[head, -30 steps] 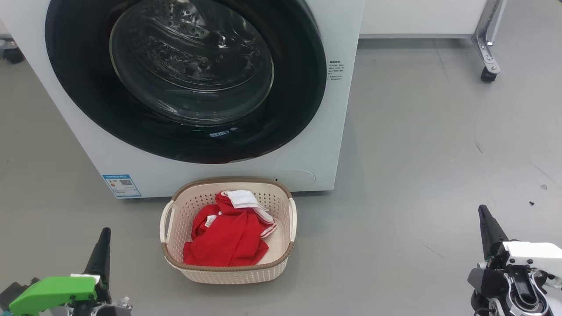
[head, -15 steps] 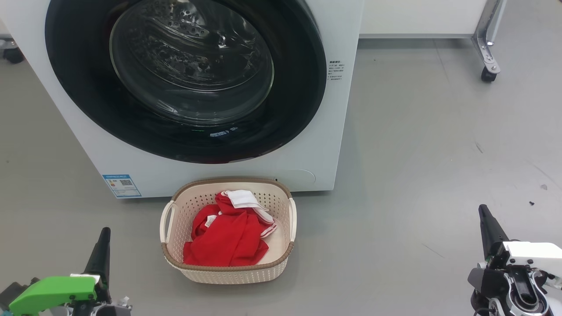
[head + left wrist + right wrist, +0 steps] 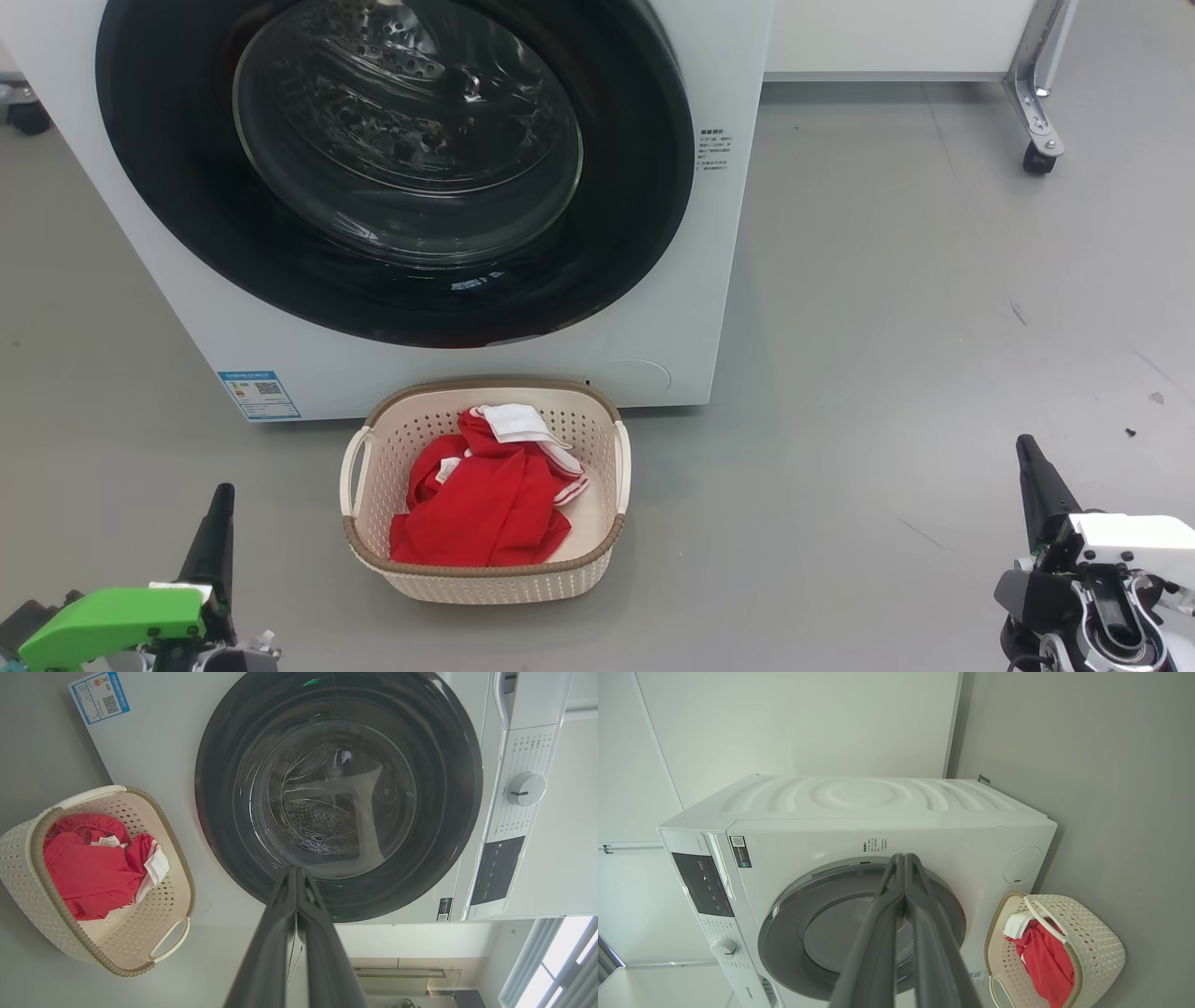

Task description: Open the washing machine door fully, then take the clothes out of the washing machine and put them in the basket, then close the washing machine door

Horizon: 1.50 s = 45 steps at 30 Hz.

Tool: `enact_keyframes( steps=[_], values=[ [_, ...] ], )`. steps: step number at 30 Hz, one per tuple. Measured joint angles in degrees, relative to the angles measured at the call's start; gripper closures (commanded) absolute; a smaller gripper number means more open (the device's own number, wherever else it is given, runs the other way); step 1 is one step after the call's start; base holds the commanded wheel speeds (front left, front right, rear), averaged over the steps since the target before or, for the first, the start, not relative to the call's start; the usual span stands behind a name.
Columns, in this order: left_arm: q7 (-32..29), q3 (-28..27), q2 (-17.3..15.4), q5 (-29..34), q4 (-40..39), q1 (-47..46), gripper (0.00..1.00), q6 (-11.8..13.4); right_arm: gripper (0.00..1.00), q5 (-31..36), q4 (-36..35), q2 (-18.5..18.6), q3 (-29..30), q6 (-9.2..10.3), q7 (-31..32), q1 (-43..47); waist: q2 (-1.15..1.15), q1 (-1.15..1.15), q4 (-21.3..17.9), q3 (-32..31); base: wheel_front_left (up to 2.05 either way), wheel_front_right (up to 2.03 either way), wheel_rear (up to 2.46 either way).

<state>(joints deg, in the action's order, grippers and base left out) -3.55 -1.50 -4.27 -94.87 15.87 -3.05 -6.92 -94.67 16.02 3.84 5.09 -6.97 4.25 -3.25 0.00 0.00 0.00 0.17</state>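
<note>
No change; L claw (image 3: 222, 495), R claw (image 3: 1025, 444) closed, empty; clothes (image 3: 485, 511) in basket (image 3: 485, 584); caster leg (image 3: 1034, 112) far R

Red clothes (image 3: 481, 509) with white trim fill a cream perforated basket (image 3: 485, 579) with a brown rim, before a white washing machine (image 3: 719, 280) with a glossy black door (image 3: 635, 215).

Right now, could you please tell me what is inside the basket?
The basket holds a crumpled red garment with white trim. A bare patch of the basket's cream floor shows beside it. Anything beneath the garment is covered, so I cannot tell.
</note>
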Motion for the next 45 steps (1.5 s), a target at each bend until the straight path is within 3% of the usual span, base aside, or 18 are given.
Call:
enact_keyframes(
  steps=[45],
  values=[
    [-0.4,-0.2,0.1,0.1,-0.1,0.0,1.00,0.0,1.00,0.0,-0.1,-0.1,0.1,0.00,0.1,0.0,0.00,0.00,0.0,0.0,0.00,0.00,0.00]
  ],
)
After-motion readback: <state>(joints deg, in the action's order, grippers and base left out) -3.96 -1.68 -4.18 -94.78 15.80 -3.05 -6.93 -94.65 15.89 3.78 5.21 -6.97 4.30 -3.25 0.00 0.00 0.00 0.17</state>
